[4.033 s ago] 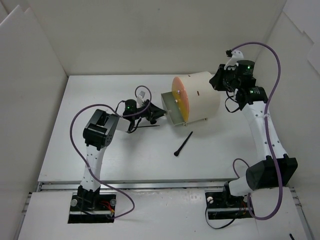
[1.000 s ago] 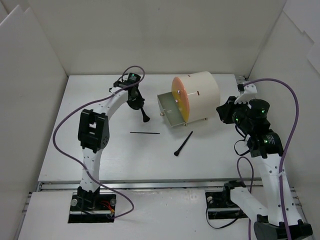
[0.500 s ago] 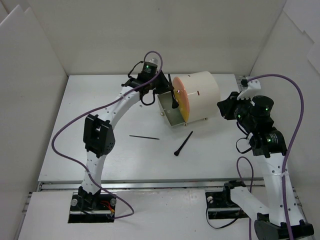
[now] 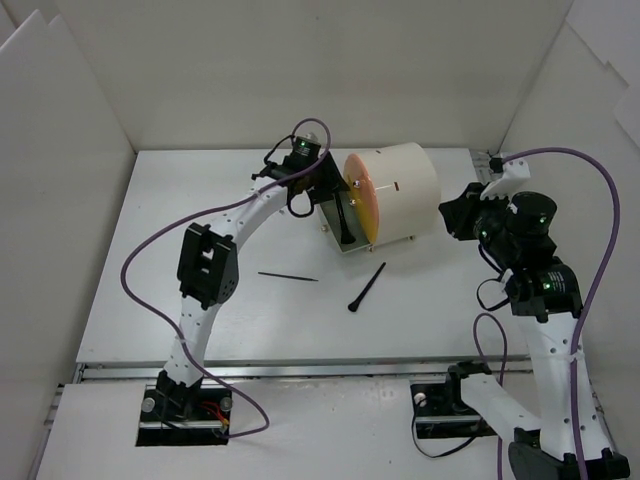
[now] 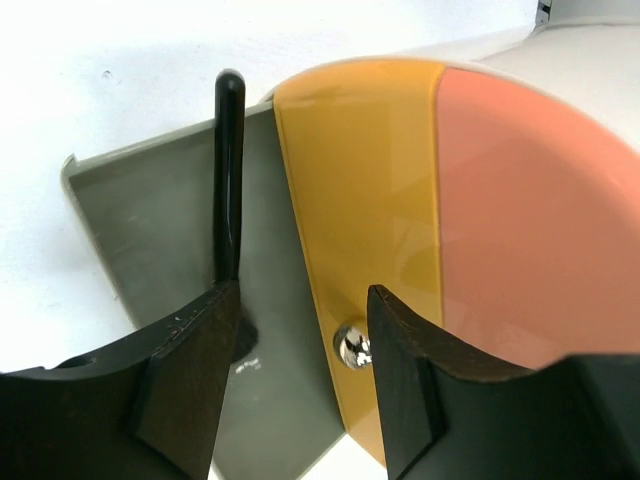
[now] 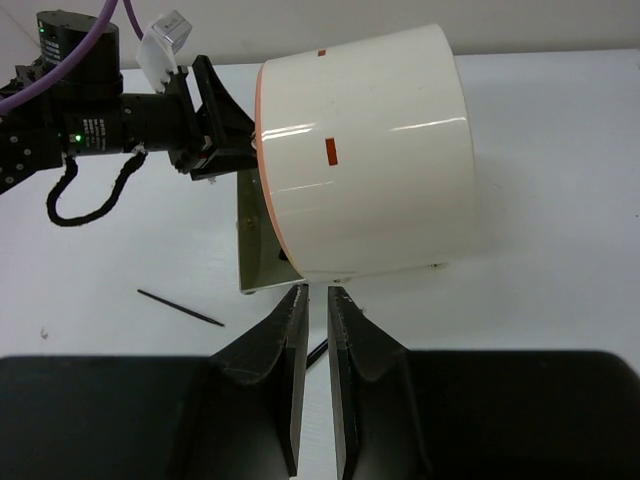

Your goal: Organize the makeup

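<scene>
My left gripper (image 4: 335, 195) hangs open over the grey drawer (image 4: 330, 222) pulled out of the cream cylinder (image 4: 400, 185). In the left wrist view a black brush (image 5: 228, 180) lies in the drawer (image 5: 160, 230) against my left finger; the gripper (image 5: 300, 295) straddles the yellow drawer front and its silver knob (image 5: 350, 345). A thin black brush (image 4: 288, 275) and a thicker black brush (image 4: 366, 288) lie on the table in front of the cylinder. My right gripper (image 4: 455, 215) is shut and empty, right of the cylinder; it shows in its wrist view (image 6: 309, 292). Other makeup is out of view.
The cylinder (image 6: 370, 190) lies on its side with an orange and yellow face (image 5: 520, 210). White walls enclose the table on the left, back and right. The thin brush (image 6: 180, 308) also shows in the right wrist view.
My left gripper has carried a black brush from the table's left to the open drawer and has opened. My right arm has pulled back from behind the cylinder to its right.
</scene>
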`<control>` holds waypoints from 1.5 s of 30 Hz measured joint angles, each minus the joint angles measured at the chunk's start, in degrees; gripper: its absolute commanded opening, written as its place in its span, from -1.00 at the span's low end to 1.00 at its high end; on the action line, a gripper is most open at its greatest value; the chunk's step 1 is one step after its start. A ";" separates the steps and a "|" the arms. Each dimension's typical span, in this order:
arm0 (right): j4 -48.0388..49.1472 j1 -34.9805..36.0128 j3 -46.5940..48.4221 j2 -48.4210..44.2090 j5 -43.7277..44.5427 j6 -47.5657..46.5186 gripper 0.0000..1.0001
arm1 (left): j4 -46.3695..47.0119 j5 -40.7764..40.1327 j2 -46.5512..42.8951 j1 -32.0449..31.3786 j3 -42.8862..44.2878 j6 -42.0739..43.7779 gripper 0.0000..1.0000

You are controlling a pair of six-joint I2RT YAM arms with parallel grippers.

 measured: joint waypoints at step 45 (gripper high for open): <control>-0.44 3.02 -3.89 3.34 -0.46 -1.29 -0.75 | -11.82 0.96 -27.67 -1.25 -41.05 59.47 0.04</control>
